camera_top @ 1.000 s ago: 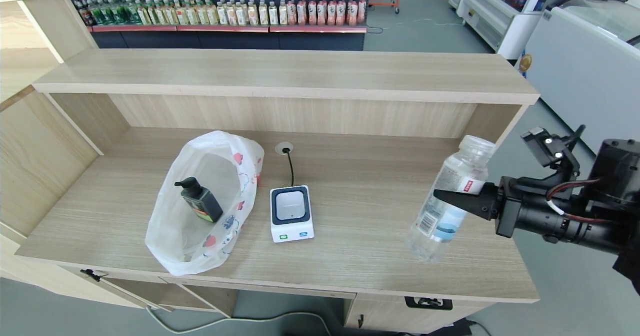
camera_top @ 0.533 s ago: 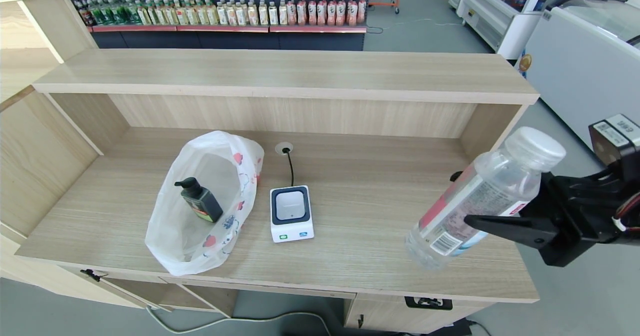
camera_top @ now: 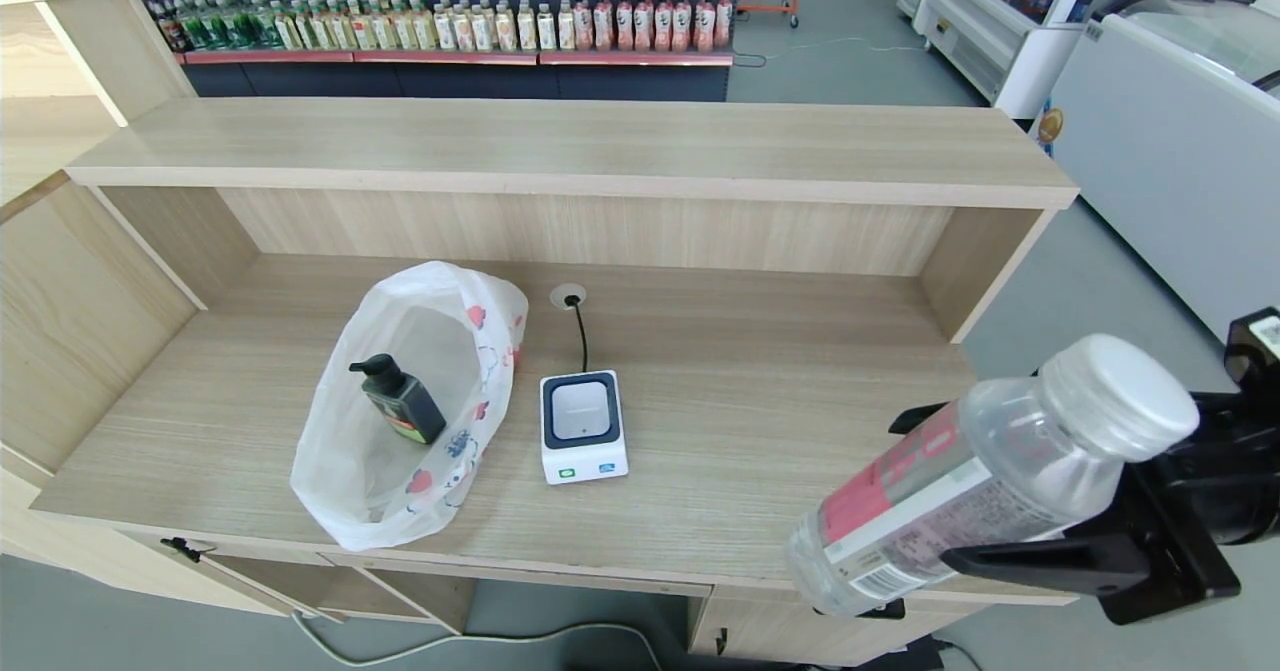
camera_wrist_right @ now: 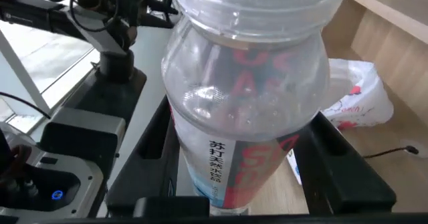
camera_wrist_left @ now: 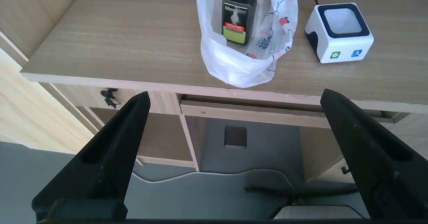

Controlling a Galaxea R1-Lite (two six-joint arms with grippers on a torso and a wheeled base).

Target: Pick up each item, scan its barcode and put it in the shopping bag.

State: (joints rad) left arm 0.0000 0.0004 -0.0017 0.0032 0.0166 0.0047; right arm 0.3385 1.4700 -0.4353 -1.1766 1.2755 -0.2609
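Where end effector [camera_top: 922, 489] grips, bottle [camera_top: 1010, 466] hidden.

Head view: the right edge cuts off the right gripper [camera_top: 920, 488]. The water bottle [camera_top: 1000, 461] covers most of the gripper's far finger and part of a black drawer handle [camera_top: 886, 608].

Right wrist view: the water bottle's cap runs past the top edge.

Left wrist view: the top edge cuts off the pump bottle [camera_wrist_left: 235, 20] and the shopping bag [camera_wrist_left: 231, 60]. The left gripper [camera_wrist_left: 235, 95] finger bases run off the bottom edge.
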